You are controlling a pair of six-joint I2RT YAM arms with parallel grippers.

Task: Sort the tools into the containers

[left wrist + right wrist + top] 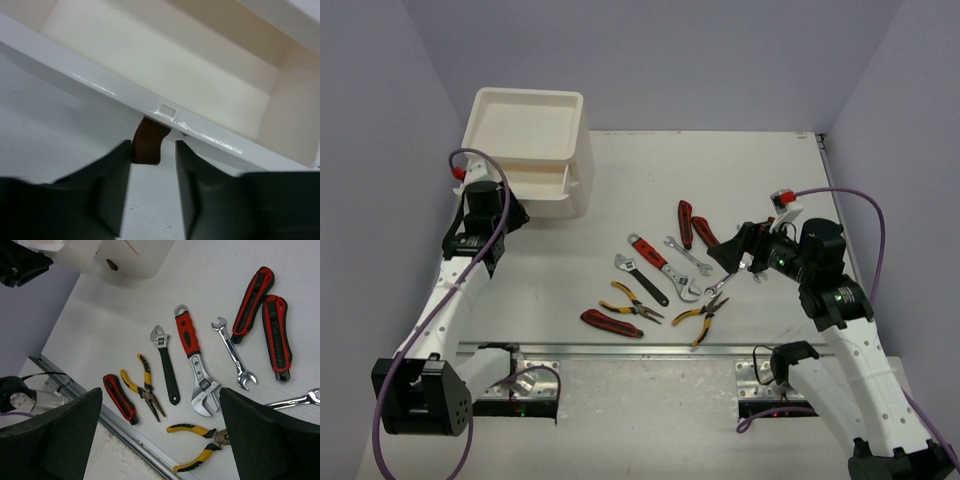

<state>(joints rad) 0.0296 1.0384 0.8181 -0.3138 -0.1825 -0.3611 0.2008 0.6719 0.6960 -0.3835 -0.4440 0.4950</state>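
The containers [578, 175] stand at 10 o'clock on the bench [750, 170], with one drawer [165, 65] pulled open. The left claw [153, 146] straddles the drawer handle [147, 140]; whether it is clamped cannot be told. The tools [648, 252] lie spread mid-bench, long axes mostly 10-to-4 o'clock. The right claw [159, 400], jaws wide and empty, hovers at their 3 o'clock edge. The tools thus lie toward 9 o'clock from it, and the right arm is nearer.

White box [530, 140], red-brown handle [148, 142]; red-and-black wrench [192, 350], black-handled wrench [167, 370], yellow-and-black pliers [145, 387], silver spanner [232, 352].
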